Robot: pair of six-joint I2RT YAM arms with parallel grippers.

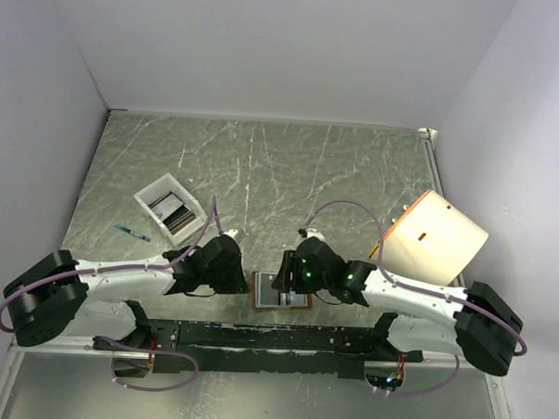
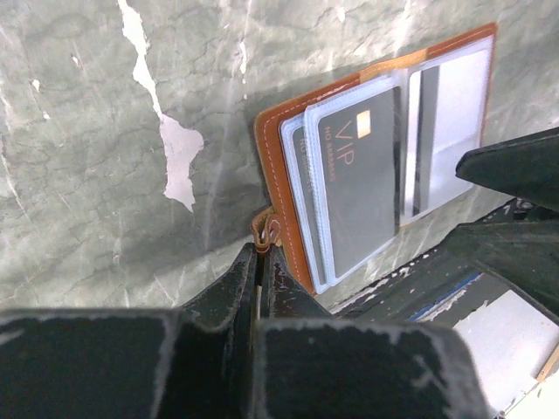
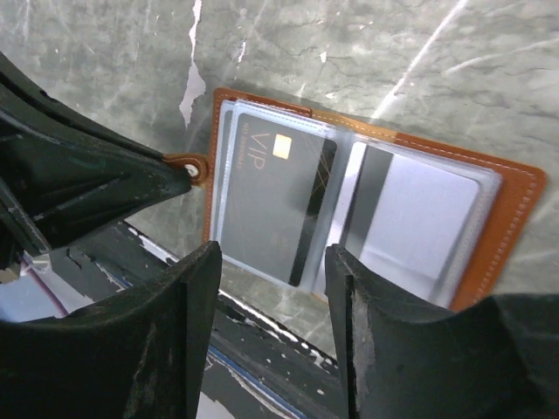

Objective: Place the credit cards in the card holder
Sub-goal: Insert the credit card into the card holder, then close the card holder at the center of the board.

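Lying open on the bench at its near edge, between the two arms, the card holder (image 3: 419, 209) shows its clear sleeves upward. The left tool (image 2: 262, 262) has its fingers pressed together on the holder's snap tab (image 2: 266, 231), pinning that left side down. A dark card (image 3: 266, 196) marked VIP sits in the left-hand sleeve, just beside that tab. Its long axis runs straight along the right tool's line of reach, and its nearer short edge faces the gap between the fingers.

The right tool (image 3: 272, 279) hangs directly over that edge with its fingers about half open and gripping nothing, so it is the arm placed to seat the card. More cards (image 1: 171, 210) wait in the white tray (image 1: 154, 185), well away at far left.
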